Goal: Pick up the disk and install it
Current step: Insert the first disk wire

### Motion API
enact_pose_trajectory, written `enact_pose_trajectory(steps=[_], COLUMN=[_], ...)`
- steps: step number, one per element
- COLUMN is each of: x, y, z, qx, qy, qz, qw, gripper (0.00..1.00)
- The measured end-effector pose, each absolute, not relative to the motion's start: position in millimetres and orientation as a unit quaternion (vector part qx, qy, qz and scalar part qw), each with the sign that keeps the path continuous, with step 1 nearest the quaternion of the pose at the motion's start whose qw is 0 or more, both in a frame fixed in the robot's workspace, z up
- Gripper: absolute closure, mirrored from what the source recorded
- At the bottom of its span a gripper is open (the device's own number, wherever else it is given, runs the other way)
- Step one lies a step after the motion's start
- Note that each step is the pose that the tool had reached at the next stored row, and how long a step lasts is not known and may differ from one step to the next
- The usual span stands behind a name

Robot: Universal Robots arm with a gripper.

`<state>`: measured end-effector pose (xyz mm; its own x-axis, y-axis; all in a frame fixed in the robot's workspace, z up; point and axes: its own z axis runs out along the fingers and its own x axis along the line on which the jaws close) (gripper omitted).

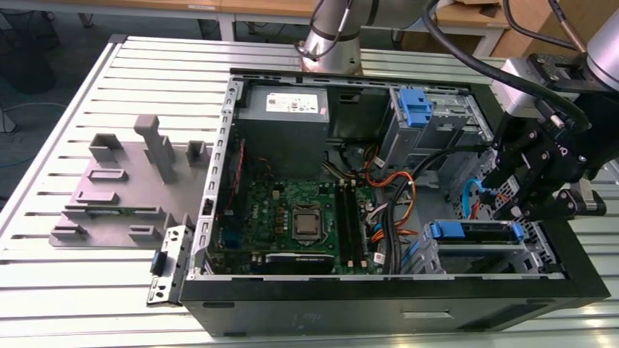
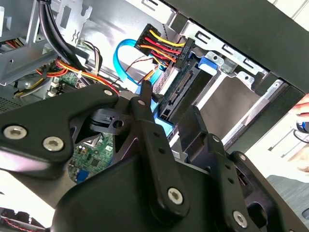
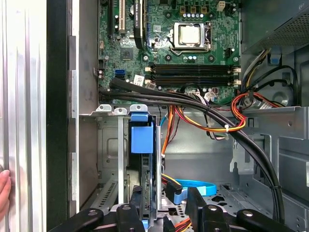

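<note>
hand (image 2: 170, 104) pointing down into case (image 1: 387, 308), fingers (image 2: 146, 123) apart above disk (image 3: 142, 140)

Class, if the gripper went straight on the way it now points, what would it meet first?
Most likely the disk in its bay, just ahead of the open gripper; depth is unclear.

We've got a silver-grey tubular arm (image 1: 331, 29) with thick black cables (image 1: 431, 25) run along it. Wrist block (image 1: 517, 83) is light grey. Our gripper (image 2: 170, 108) is matte black: flat bar links (image 2: 154, 145) with rounded ends, pinned by bright silver screws (image 2: 175, 195).
</note>
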<state>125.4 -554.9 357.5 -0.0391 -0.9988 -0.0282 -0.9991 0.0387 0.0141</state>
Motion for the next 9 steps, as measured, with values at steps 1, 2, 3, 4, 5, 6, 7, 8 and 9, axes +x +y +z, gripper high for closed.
enact_pose_trajectory(steps=[1,2,3,4,5,6,7,8,9], x=[125.4,125.4,125.4,125.4,125.4,125.4,125.4,125.4,125.4], y=[-554.9,-554.9,-554.9,-554.9,-554.9,-554.9,-554.9,-554.9,-554.9], z=[357.5,357.5,357.5,357.5,357.4,357.4,357.4,357.4,357.4], qx=[-0.693,-0.693,-0.693,-0.693,-0.693,-0.693,-0.693,-0.693,-0.693], qy=[0.721,0.721,0.721,0.721,0.721,0.721,0.721,0.721,0.721], qz=[0.015,0.015,0.015,0.015,0.015,0.015,0.015,0.015,0.015], qw=[0.005,0.005,0.005,0.005,0.005,0.005,0.005,0.005,0.005], gripper=[0.51,0.51,0.51,0.52,0.58,0.58,0.64,0.70,0.70])
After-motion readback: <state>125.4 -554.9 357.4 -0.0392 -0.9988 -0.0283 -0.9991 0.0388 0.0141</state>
